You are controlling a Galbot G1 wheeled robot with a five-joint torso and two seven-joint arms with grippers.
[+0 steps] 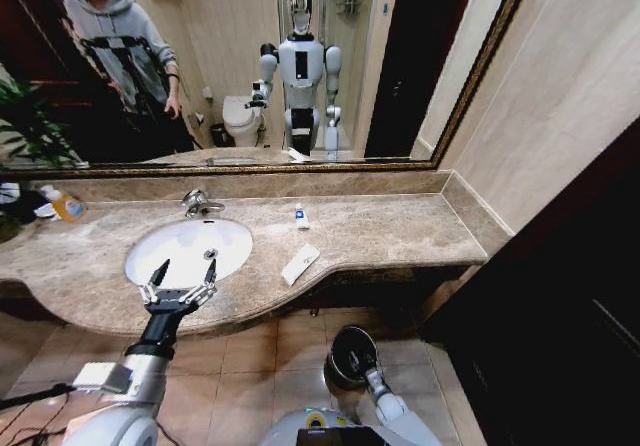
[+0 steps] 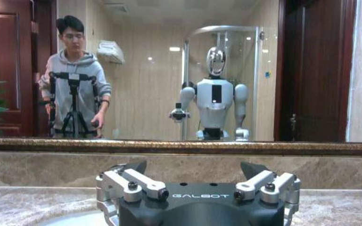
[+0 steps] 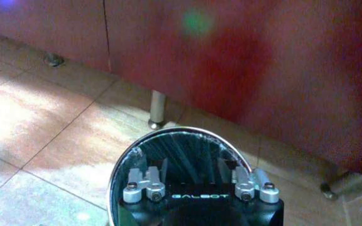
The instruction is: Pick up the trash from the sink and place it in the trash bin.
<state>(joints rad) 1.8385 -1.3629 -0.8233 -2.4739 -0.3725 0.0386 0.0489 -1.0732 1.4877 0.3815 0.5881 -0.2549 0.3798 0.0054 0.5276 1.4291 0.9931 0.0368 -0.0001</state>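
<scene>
The white oval sink [image 1: 178, 249] with its chrome faucet [image 1: 200, 203] is set in the marble counter. My left gripper [image 1: 184, 272] hovers over the sink's front rim, open and holding nothing; its fingers [image 2: 134, 168] spread wide towards the mirror. Of the trash, a flat white packet [image 1: 300, 264] lies on the counter right of the sink, and a tiny white-blue tube [image 1: 301, 216] lies farther back. The black trash bin [image 1: 350, 354] with its shiny rim [image 3: 168, 133] stands on the floor. My right gripper [image 3: 193, 167] reaches partly open into the bin's mouth.
An orange-liquid bottle [image 1: 66, 204] stands at the counter's far left beside a plant [image 1: 25, 116]. A big mirror [image 1: 330, 56] backs the counter. A dark red cabinet front [image 3: 244, 61] on metal legs rises behind the bin. Dark doors close off the right.
</scene>
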